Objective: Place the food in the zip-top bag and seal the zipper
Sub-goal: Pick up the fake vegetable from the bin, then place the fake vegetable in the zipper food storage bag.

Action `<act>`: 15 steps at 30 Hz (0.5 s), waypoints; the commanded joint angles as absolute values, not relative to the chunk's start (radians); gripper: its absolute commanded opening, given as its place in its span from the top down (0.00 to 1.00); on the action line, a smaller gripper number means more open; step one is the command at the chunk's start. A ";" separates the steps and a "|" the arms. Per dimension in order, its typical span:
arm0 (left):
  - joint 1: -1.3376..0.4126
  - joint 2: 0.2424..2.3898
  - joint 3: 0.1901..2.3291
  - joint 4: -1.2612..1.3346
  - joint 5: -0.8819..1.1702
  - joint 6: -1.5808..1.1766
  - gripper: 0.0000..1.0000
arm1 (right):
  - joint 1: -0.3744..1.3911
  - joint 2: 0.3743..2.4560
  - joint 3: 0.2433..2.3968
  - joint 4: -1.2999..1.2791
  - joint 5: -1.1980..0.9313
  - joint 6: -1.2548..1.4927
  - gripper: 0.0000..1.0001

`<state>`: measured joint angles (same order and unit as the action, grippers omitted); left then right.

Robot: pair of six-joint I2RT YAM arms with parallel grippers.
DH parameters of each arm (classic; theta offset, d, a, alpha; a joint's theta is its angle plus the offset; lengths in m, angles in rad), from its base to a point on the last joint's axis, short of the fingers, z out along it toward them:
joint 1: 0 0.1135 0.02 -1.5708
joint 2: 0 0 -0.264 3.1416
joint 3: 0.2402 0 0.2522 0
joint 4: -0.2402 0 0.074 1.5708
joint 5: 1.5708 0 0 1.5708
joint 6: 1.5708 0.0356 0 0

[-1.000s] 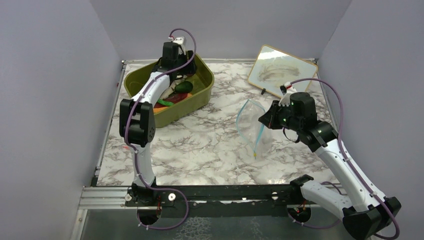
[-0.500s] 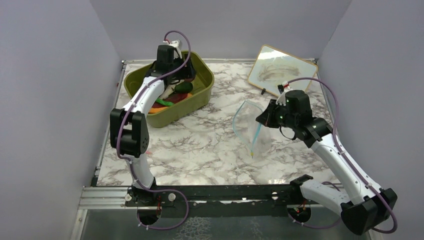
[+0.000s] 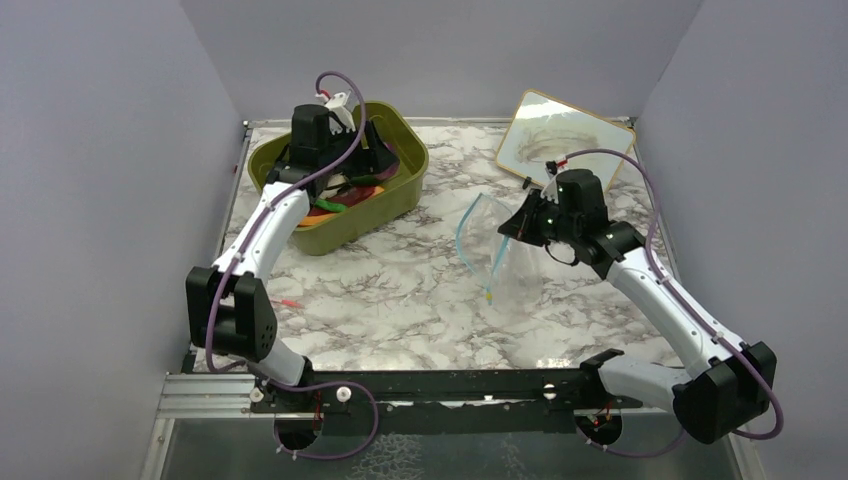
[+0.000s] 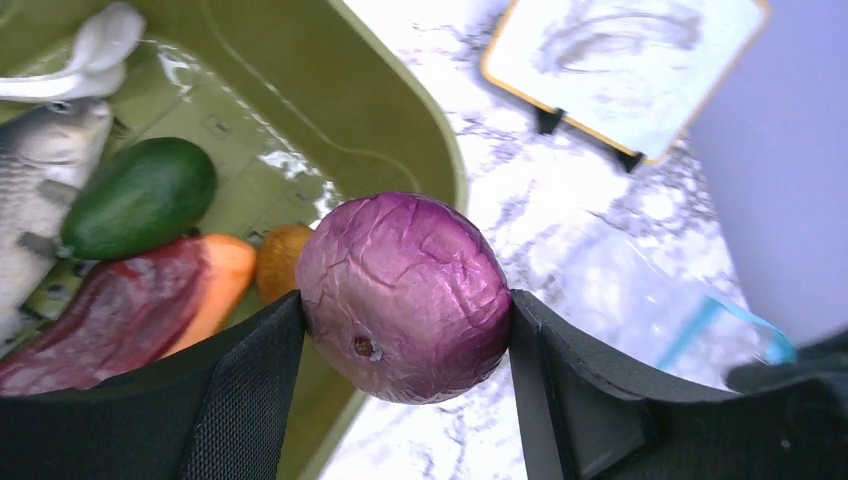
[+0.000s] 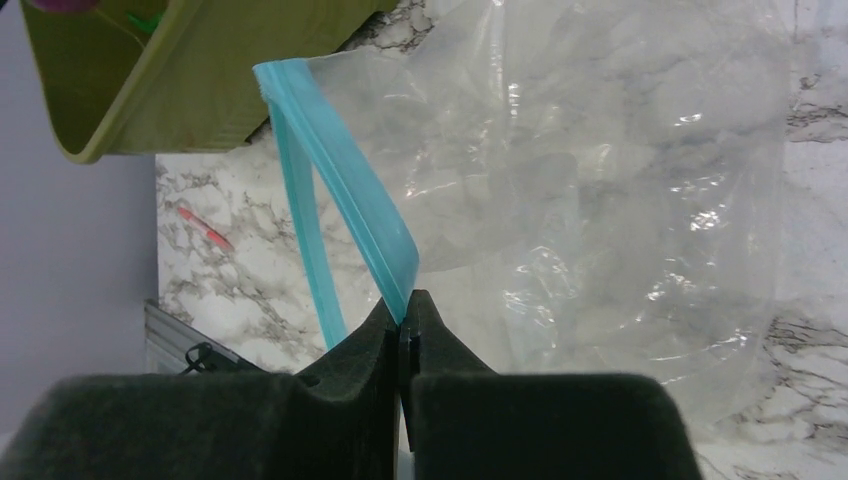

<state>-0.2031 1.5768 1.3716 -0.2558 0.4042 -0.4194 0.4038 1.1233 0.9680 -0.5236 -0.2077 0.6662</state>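
Our left claw [image 4: 405,322] grips the onion [image 4: 400,275], right claw [image 5: 405,312] pinches the zipper [image 5: 345,212]; next we should carry it into the zip-top bag [image 5: 610,190].

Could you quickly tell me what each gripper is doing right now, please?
Left gripper: closed on the purple onion.
Right gripper: closed on the zipper of the zip-top bag.

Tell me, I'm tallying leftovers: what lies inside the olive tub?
A green avocado, a grey fish, a green pepper, a white piece, a red-orange piece and a small orange one. The left fingers and their purple onion hide the rest.
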 commanded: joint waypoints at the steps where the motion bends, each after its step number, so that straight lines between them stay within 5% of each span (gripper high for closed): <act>1: -0.212 1.472 1.299 -0.194 0.603 -0.465 0.75 | 0.398 1.148 1.017 -0.456 -0.249 0.709 0.99; 15: -0.440 1.394 1.158 -0.070 0.807 -0.555 0.75 | 0.398 1.189 0.994 -0.344 -0.345 0.744 0.99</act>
<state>-0.3706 1.4223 1.1824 -0.1589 0.7307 -0.5034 0.4038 1.1973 0.9882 -0.4240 -0.2916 0.7368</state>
